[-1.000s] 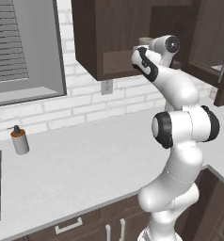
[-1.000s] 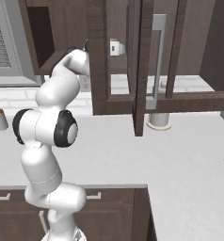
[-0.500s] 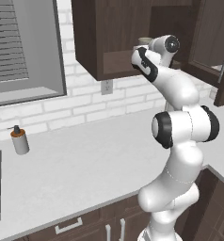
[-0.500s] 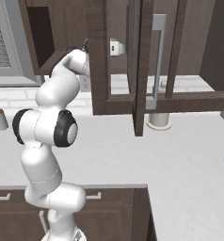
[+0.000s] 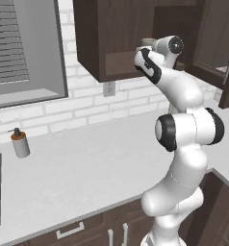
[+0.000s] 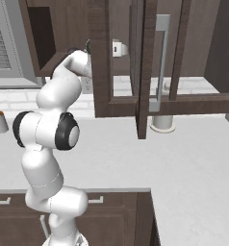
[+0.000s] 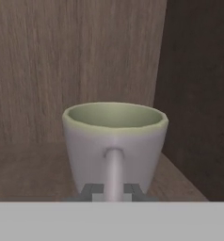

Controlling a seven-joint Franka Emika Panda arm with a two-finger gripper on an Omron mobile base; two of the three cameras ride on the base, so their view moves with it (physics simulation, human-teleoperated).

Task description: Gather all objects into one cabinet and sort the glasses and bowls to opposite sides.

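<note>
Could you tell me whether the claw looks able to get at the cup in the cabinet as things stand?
Probably yes: the claw already appears shut on the handle of the cup, which stands upright on the shelf of the cabinet, with nothing between them.

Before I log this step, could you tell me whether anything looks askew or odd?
Nothing stands out. The cream cup sits upright on the cabinet shelf, the gripper shut on its handle; the soap dispenser stands upright on the counter.

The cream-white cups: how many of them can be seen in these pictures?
1. A cream-white cup stands inside the cabinet on its shelf, its handle between the shut gripper fingers. Others may be hidden behind the cabinet doors or the arm.
</note>
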